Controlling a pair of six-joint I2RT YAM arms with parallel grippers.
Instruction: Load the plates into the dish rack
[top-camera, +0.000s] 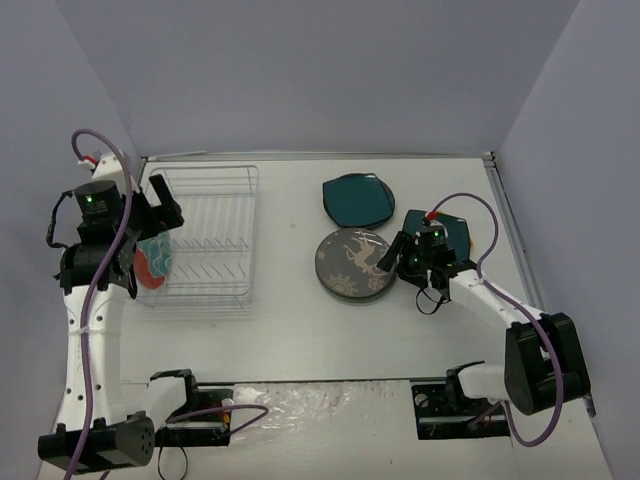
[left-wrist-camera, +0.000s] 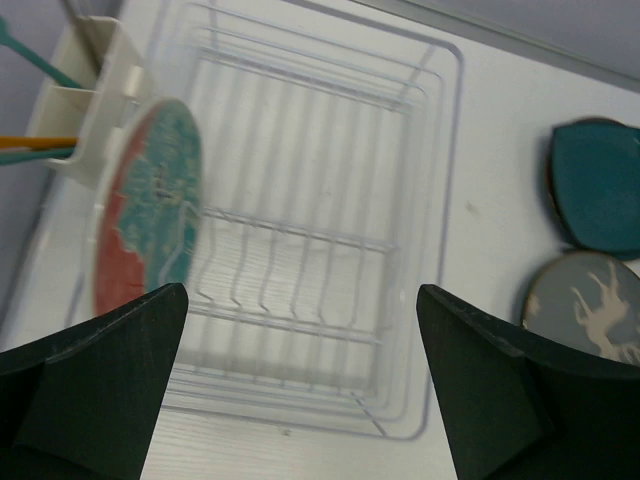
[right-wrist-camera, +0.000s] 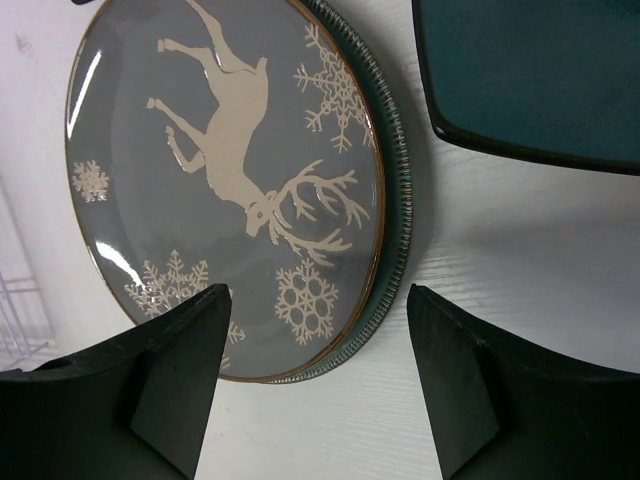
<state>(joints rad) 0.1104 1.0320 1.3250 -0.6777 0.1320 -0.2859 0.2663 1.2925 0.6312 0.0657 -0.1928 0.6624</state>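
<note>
Reindeer plate (right-wrist-camera: 230, 180) lies flat beneath my right gripper (right-wrist-camera: 315, 340), jaws spread astride its rim; next I should pinch that edge. Red flowered plate (left-wrist-camera: 150, 200) stands in the dish rack (left-wrist-camera: 440, 200) below my left gripper (left-wrist-camera: 300, 340), jaws released.

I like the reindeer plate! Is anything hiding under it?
Yes, a second plate lies under the reindeer plate. Only its ribbed teal rim peeks out. Its face is covered, and anything below it cannot be seen.

At least four plates (top-camera: 352, 263) are being borne by the table (top-camera: 300, 330) right of the dish rack (top-camera: 210, 232); another plate (top-camera: 158, 265) is being held upright in its left end.
</note>
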